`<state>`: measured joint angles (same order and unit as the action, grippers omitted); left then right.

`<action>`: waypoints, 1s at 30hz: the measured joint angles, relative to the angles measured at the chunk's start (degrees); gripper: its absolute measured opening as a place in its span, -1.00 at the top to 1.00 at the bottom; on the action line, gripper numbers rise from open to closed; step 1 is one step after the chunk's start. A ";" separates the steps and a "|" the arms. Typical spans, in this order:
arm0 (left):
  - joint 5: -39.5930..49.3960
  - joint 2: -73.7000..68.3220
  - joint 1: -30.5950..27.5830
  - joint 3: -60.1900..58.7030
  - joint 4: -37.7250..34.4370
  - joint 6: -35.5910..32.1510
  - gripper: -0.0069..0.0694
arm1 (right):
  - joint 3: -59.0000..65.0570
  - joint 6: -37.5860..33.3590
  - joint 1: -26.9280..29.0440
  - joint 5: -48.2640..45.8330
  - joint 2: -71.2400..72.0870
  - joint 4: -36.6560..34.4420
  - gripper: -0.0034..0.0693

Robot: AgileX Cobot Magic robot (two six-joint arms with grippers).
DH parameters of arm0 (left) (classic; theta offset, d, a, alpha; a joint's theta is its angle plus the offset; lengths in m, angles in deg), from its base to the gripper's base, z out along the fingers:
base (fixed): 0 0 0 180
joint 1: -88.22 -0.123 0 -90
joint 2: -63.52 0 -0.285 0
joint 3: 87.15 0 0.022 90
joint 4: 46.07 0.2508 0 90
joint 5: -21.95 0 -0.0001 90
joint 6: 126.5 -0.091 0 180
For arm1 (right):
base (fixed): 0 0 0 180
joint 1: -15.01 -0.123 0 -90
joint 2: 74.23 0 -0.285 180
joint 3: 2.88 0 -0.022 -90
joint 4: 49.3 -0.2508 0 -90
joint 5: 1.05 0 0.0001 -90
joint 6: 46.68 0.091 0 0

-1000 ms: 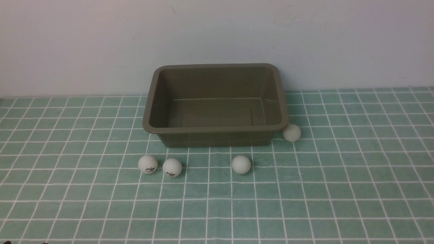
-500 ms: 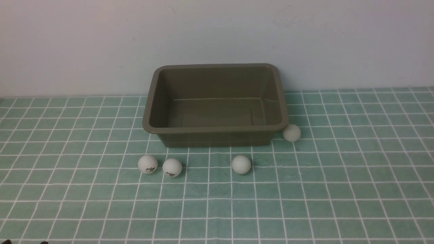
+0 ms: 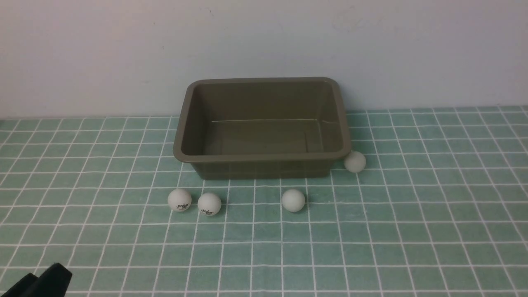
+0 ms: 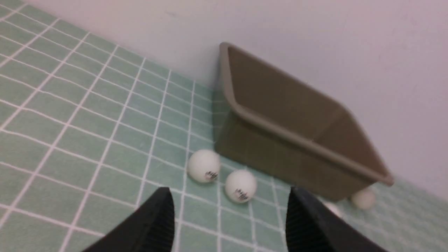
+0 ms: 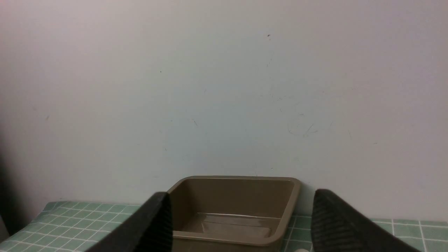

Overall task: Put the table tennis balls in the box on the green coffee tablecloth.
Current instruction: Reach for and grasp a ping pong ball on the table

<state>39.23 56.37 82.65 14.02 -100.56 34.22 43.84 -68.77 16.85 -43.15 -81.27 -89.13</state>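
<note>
The 4 balls [image 3: 293,200] all lie on the green checked cloth [image 3: 412,227] outside the empty box [image 3: 264,157]: 2 close together at its 7 o'clock, 1 at 6 o'clock, 1 just beside its corner at 4 o'clock. The left gripper [image 4: 227,189] faces the pair, the right gripper [image 5: 241,192] faces the box, both spread wide and holding nothing. To my eye the left should straddle 1 ball squarely and close gently, or it may squirt away and knock its neighbour.
</note>
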 joint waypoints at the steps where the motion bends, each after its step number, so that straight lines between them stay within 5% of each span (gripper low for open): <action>1: -0.87 0.00 0.00 0.00 -2.67 -0.07 -0.22 | 0.00 0.00 0.00 -0.42 0.00 0.00 -0.42; 7: -0.08 0.00 -0.01 2.09 -11.49 -9.99 -0.22 | 0.00 0.00 0.00 -2.89 0.00 0.00 -0.42; 15: 11.11 -2.31 -0.01 12.76 -11.34 -21.76 -0.22 | 0.00 -3.52 0.00 -4.50 -2.26 0.00 -0.42; 23: 19.06 -19.96 -0.01 23.78 8.93 -21.13 -0.22 | 0.00 -14.11 0.00 -6.93 -7.71 0.68 -0.42; 30: 18.72 -32.23 -0.01 28.43 18.58 -21.04 -0.22 | 0.00 -21.44 0.00 -8.42 -13.26 -0.99 -0.42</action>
<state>57.95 24.13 82.63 42.46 -81.97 13.18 43.84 -90.22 16.85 -51.57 -94.53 -90.12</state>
